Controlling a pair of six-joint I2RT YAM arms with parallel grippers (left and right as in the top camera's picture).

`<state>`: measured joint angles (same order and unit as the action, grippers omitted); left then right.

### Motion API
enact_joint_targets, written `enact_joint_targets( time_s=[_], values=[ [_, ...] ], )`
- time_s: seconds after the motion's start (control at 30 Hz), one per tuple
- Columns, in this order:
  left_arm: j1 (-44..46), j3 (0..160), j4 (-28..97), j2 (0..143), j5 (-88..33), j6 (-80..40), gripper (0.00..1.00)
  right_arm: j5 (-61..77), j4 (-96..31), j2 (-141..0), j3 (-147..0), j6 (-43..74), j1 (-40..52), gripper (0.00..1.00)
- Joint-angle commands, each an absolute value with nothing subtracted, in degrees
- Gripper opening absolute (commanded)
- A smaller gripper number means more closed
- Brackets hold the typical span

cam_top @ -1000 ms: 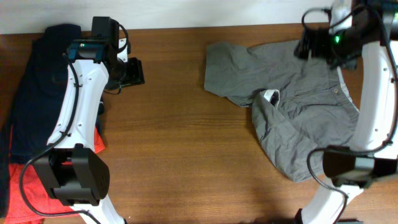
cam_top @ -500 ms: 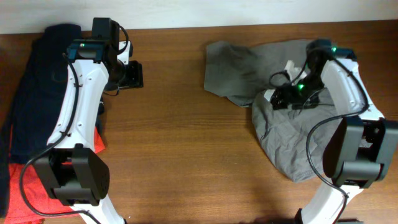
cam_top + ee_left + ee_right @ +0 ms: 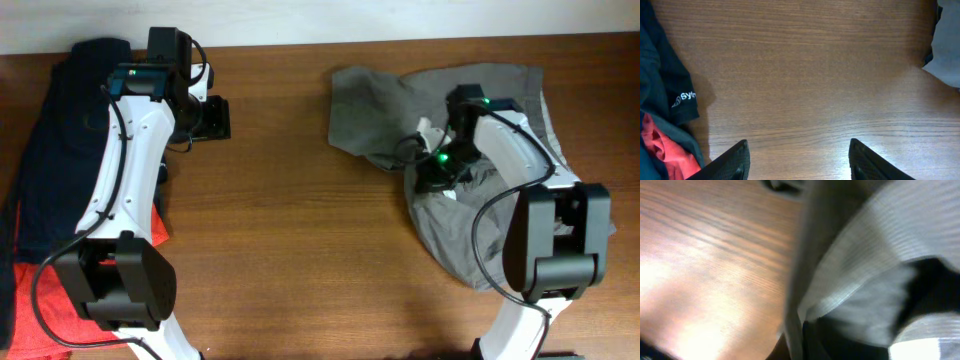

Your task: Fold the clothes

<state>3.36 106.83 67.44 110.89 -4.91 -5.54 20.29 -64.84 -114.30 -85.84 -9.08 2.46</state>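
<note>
The clothes (image 3: 380, 115) are a grey-khaki pair of shorts lying crumpled on the right half of the table. My right gripper (image 3: 433, 176) is down on the left edge of their lower fold. In the right wrist view a grey ribbed fold of the clothes (image 3: 865, 255) fills the right half of the frame, and its edge runs down between the dark fingers. The jaws are shut on that edge. My left gripper (image 3: 215, 118) hovers open over bare wood at the far left, well away from the clothes, with nothing between its fingers (image 3: 735, 161).
A dark navy garment (image 3: 60, 150) lies along the table's left side, with an orange-red garment (image 3: 40, 310) at its near end. Both show at the left of the left wrist view, the navy garment (image 3: 665, 80) above the red one (image 3: 667, 152). Bare wooden table (image 3: 290, 220) lies between the arms.
My right arm swung from the far right corner down and left onto the clothes, and its jaws closed on the fabric edge. The left arm has not moved.
</note>
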Motion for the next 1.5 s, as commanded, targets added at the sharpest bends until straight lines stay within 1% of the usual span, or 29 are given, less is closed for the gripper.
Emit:
enact_joint_targets(
  time_s=[0.0, 0.07, 0.13, 0.17, 0.2, 0.23, 0.27, 0.3, 0.43, 0.5, 0.63, 0.77, 0.9, 0.97, 1.03, 1.1, 1.3, 1.47],
  values=[
    [3.09, 107.94, 66.89, 109.69, -4.51, -4.62, 0.63, 21.45, -65.80, -111.02, -88.84, -0.12, 8.71, 0.04],
    [3.09, 107.94, 66.50, 109.69, -4.54, -4.62, 0.64, 21.47, -66.06, -111.04, -88.79, 4.51, 12.43, 0.09],
    [3.09, 107.94, 66.13, 109.69, -4.54, -4.62, 0.64, 21.47, -66.04, -111.04, -88.73, 6.59, 17.37, 0.27],
    [3.09, 107.94, 66.02, 109.69, -4.54, -4.62, 0.64, 21.45, -65.87, -111.04, -88.73, 7.75, 19.70, 0.32],
    [3.09, 107.94, 65.98, 109.69, -4.51, -4.62, 0.69, 21.45, -65.52, -111.04, -88.73, 9.04, 23.51, 0.37],
    [3.09, 107.94, 65.98, 109.69, -4.51, -4.62, 0.70, 21.45, -65.32, -111.04, -88.73, 9.15, 25.23, 0.42],
    [3.09, 107.94, 65.95, 109.69, -4.51, -4.62, 0.70, 21.34, -65.12, -111.04, -88.73, 9.13, 27.40, 0.51],
    [3.09, 107.94, 65.98, 109.69, -4.51, -4.62, 0.70, 21.10, -64.93, -111.04, -88.73, 9.37, 29.28, 0.54],
    [3.09, 107.94, 65.98, 109.69, -4.54, -4.62, 0.70, 17.72, -64.93, -110.91, -88.77, 12.47, 30.63, 0.55],
    [3.09, 107.94, 66.00, 109.69, -4.54, -4.62, 0.70, 18.00, -65.54, -110.87, -89.76, 12.43, 28.67, 0.55],
    [3.09, 107.94, 65.98, 109.69, -4.51, -4.62, 0.70, 16.01, -71.11, -110.30, -94.94, 9.23, 23.57, 0.56],
    [3.09, 107.94, 65.49, 109.69, -4.54, -4.62, 0.71, 8.54, -77.62, -109.62, -99.37, 8.45, 19.16, 0.58],
    [3.09, 107.94, 65.01, 109.69, -4.54, -4.62, 0.71, -1.26, -82.37, -109.54, -98.52, 12.53, 16.36, 0.59],
    [3.09, 107.94, 64.93, 109.69, -4.54, -4.62, 0.71, -2.68, -83.20, -109.54, -96.77, 13.02, 15.05, 0.59],
    [3.09, 107.94, 64.69, 109.69, -4.54, -4.62, 0.72, -2.72, -82.43, -109.54, -94.63, 13.56, 13.76, 0.59],
    [3.09, 107.94, 64.27, 109.69, -4.54, -4.62, 0.75, -3.40, -81.65, -109.54, -92.55, 14.57, 12.43, 0.59],
    [3.09, 107.94, 63.75, 109.69, -4.75, -4.64, 0.76, -3.46, -73.45, -109.75, -82.46, 19.73, 7.44, 0.57],
    [3.09, 107.94, 63.77, 109.69, -4.73, -4.64, 0.76, -3.31, -66.24, -109.75, -75.18, 23.09, 6.87, 0.57]
  ],
)
